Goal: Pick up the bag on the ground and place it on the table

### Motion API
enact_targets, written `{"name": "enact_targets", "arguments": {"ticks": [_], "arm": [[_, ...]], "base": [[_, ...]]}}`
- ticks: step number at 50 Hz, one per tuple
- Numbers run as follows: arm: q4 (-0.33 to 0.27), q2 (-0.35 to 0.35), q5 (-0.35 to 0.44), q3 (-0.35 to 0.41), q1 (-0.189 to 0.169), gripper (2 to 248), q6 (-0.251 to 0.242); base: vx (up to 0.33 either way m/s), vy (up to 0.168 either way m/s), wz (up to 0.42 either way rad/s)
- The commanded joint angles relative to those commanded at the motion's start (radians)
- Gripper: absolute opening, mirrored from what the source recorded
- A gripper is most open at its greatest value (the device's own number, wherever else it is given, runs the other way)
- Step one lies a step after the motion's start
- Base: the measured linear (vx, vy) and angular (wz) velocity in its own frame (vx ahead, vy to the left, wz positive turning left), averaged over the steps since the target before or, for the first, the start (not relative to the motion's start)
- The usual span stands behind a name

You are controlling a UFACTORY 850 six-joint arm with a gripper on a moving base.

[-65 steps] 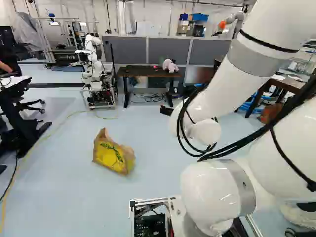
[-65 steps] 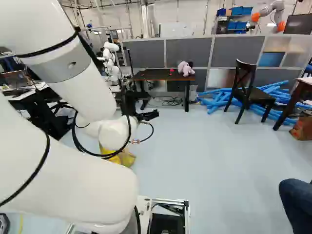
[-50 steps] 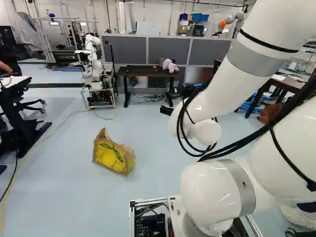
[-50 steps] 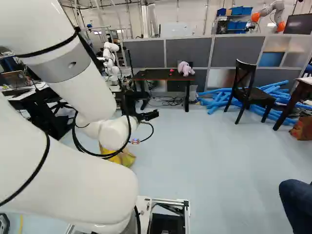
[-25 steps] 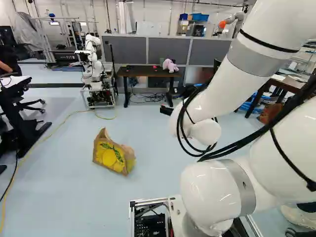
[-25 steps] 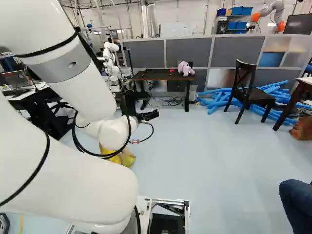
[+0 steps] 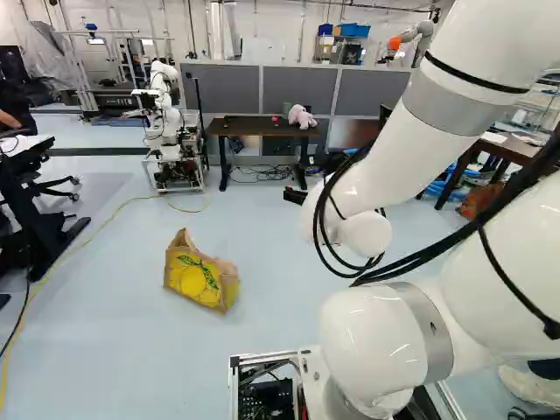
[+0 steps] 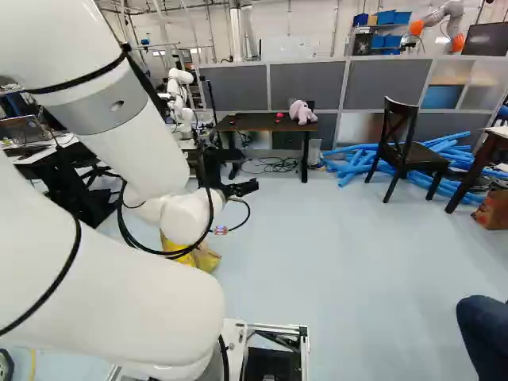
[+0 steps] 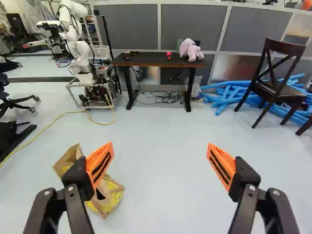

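Black fingers with orange pads stand wide apart on my gripper (image 8: 240, 189), with nothing between them. In the wrist view the gripper (image 9: 160, 163) is raised over the floor, facing the far table. A brown paper bag with yellow print (image 7: 201, 275) leans on the floor, left of the arm in the left base view. The same bag (image 9: 111, 195) shows below and behind one finger in the wrist view, partly covered by it. In the right base view my arm hides most of it. The dark-topped table (image 9: 146, 59) stands against grey partitions, bearing a pink plush toy (image 9: 191, 49) and a small red item.
Another robot (image 9: 80, 58) on a wheeled frame stands beside the table. A yellow cable (image 9: 46, 127) runs over the floor. Right of the table are blue foam tubes (image 9: 226, 95) and a dark chair (image 9: 275, 83). A person's knee (image 8: 482, 329) is at the right of the right base view.
The base has moved very slightly forward; near things, the bag included, sit a touch nearer in the views. The arm holds its pose.
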Motion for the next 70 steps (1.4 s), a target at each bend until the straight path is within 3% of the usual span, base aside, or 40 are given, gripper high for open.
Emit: {"name": "enact_targets", "arguments": {"ticks": [70], "arm": [[0.0, 0.0, 0.0, 0.0, 0.0, 247, 0.0]], "base": [[0.112, 0.04, 0.177]]}}
